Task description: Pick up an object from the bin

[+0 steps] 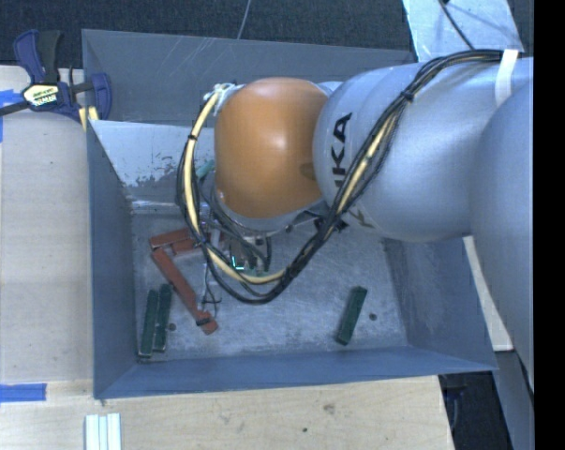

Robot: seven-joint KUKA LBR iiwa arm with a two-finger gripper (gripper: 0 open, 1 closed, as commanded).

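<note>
Gripper [233, 256] low over the bin [109, 251] floor, left of centre, mostly hidden under the arm's orange cover [263, 148] and looped black-and-yellow cables [263, 284]. Whether it is released or clenched: cannot tell.

Nearest thing: red-brown angled strip [174, 256], just to the gripper's left, towards the bin's left wall. Flat, thin, matt. One short arm lies nearer the back; a longer arm runs diagonally towards the front edge and ends close below the gripper. Contact with it not discernible.

Two dark green bars [156, 320], narrow and rectangular, lie side by side near the front-left corner, just beside the strip's long arm. Third dark green bar [350, 314], same shape, lies well apart near the front-right corner. Floor is grey metal, scuffed.
</note>
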